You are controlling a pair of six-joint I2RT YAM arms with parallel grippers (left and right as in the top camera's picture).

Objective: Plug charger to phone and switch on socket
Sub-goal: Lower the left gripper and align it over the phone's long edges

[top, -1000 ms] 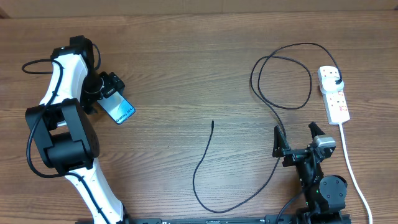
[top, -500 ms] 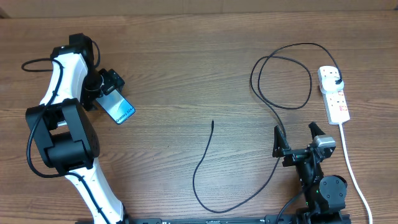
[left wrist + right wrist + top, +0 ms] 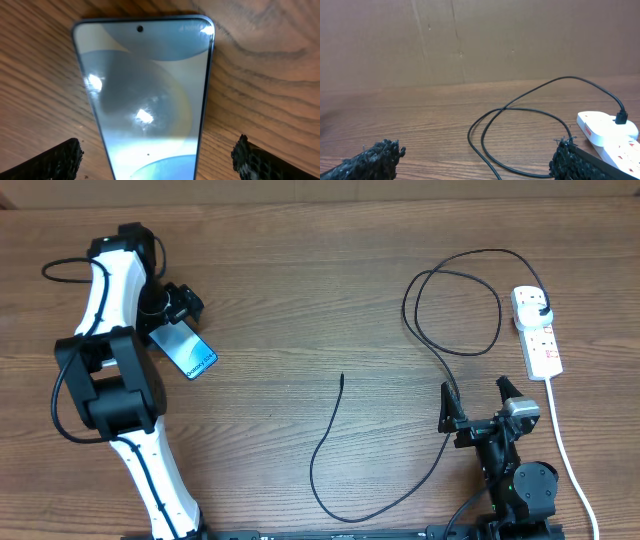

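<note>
Over the wooden counter (image 3: 300,270), seen from above, the white left arm (image 3: 105,300) reaches to the far left. Its jaws hang over one end of the phone (image 3: 192,355), which lies flat and slanted with its screen lit blue. At the right, the socket (image 3: 538,332) lies with the black plug of the charger (image 3: 405,308) seated in its far end. The cable loops once, passes the right jaws and curls back to a free tip near the middle, well apart from the phone. A white cord (image 3: 568,455) trails from the socket toward the near edge. The right jaws stand spread, holding nothing.

From the left wrist, the phone lies in the middle of the frame, and the dark fingertips (image 3: 57,160) sit wide apart on either side, clear of its edges.

From the right wrist, the fingertips (image 3: 370,160) are spread at the lower corners, with the cable's loop and the plugged socket beyond them.
</note>
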